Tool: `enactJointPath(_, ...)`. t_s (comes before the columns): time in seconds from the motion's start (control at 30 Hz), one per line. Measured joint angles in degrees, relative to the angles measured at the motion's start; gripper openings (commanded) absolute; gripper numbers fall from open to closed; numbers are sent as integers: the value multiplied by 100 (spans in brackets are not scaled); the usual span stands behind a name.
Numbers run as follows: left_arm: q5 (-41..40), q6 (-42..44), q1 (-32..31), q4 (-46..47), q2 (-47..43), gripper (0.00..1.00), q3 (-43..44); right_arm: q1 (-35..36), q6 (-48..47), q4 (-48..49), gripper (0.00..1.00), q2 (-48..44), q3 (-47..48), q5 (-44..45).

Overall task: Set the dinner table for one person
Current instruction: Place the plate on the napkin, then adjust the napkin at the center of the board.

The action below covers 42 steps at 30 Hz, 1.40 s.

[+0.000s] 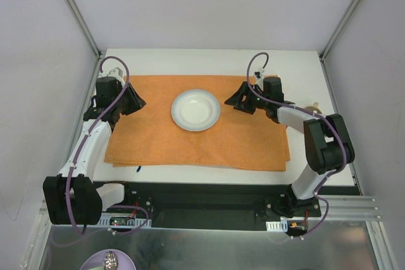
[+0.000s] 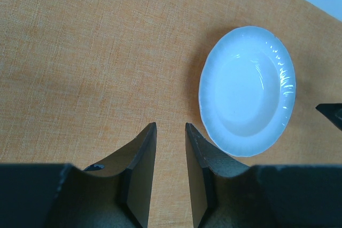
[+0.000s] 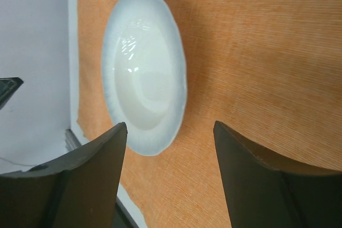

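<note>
The dinner table [image 1: 190,61] is a white tabletop with an orange cloth placemat [image 1: 190,150] spread on it. A white plate [image 1: 196,109] sits on the placemat's far middle. My left gripper [image 1: 139,101] hovers over the placemat left of the plate, its jaws a narrow gap apart and empty. My right gripper [image 1: 230,101] is right of the plate, wide open and empty. In the left wrist view the plate [image 2: 247,92] lies right of the gripper [image 2: 170,125]. In the right wrist view the plate [image 3: 144,78] lies ahead and left of the gripper [image 3: 170,124].
A small wooden object [image 1: 311,108] shows behind the right arm at the table's right side. A small dark item [image 1: 138,169] lies on the table just off the placemat's front left edge. A purple dish [image 1: 107,261] holding something metallic sits below the table's near edge.
</note>
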Motion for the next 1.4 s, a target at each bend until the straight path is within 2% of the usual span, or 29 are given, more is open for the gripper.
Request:
enactJointPath(0.1, 2, -2, 0, 0, 0, 28, 0, -136, -505, -702, 67, -339, 70, 297)
enactJointPath(0.17, 9, -2, 0, 0, 2, 28, 0, -160, -861, -1222, 56, -452, 225, 542)
enactJointPath(0.2, 13, -2, 0, 0, 7, 28, 0, -160, -1032, -1473, 35, -481, 315, 651)
enactJointPath(0.3, 15, -7, 0, 2, 55, 23, 0, -153, -1438, -2044, 1, -498, 529, 927)
enactJointPath(0.47, 9, -116, 0, 33, 369, 1, 0, -140, -1639, -2535, 1, -407, 629, 1123)
enactJointPath(0.5, 7, -144, 0, 57, 457, 0, 0, -131, -1646, -2586, 1, -328, 669, 1143)
enactJointPath(0.73, -9, -240, 0, 234, 1016, 1, 0, 142, -1703, -2791, 1, 514, 1067, 1513)
enactJointPath(0.87, -11, -260, 0, 278, 1051, 2, -9, 317, -1812, -3084, 1, 1003, 1528, 1895)
enactJointPath(1.2, -31, -262, 0, 321, 1051, 3, -11, 356, -1985, -3783, 1, 1215, 2173, 3283)
enactJointPath(1.4, -31, -262, 0, 326, 1051, 3, -11, 352, -2070, -4041, 1, 1300, 2371, 3585)
